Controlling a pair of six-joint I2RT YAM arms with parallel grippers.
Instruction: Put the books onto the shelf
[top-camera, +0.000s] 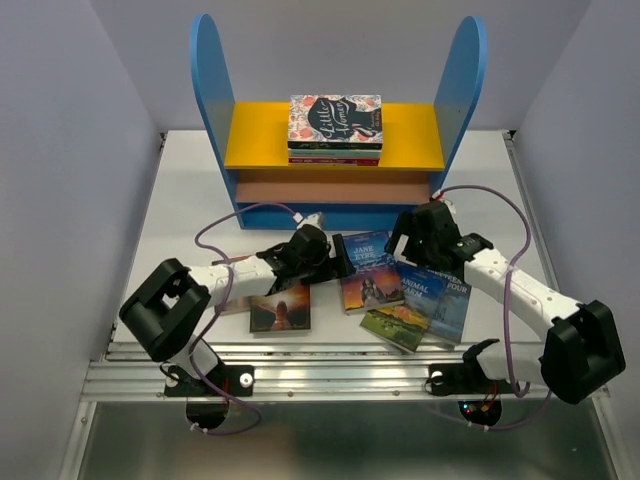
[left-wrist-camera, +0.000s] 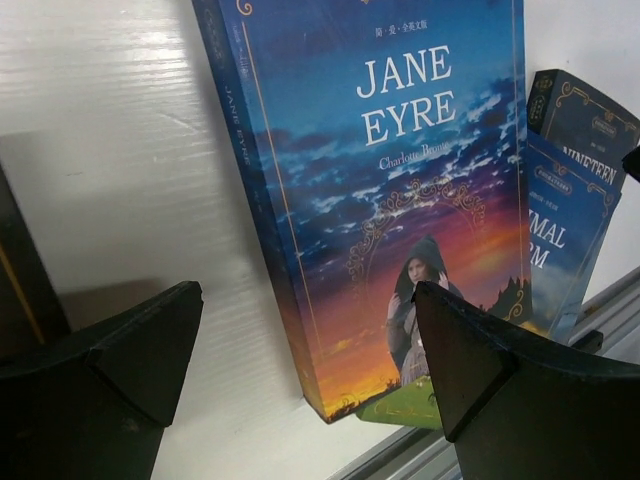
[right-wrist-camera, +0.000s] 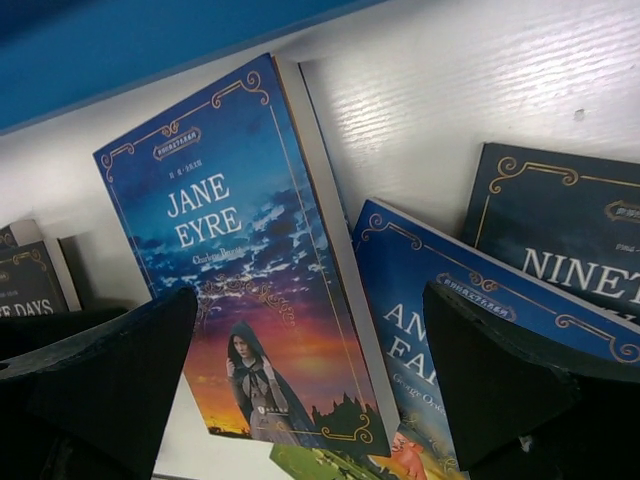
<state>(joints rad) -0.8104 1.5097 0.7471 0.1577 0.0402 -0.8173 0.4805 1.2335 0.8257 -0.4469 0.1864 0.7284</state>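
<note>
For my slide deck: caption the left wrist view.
Open left gripper poised over the spine edge of Jane Eyre on the white table; Animal Farm and Nineteen Eighty-Four at right.

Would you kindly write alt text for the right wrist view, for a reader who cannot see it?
A blue Jane Eyre paperback lies on the white table, framed by the right gripper, its black fingers open. Animal Farm overlaps Nineteen Eighty-Four to its right; the blue base of the shelf runs along the top.
</note>
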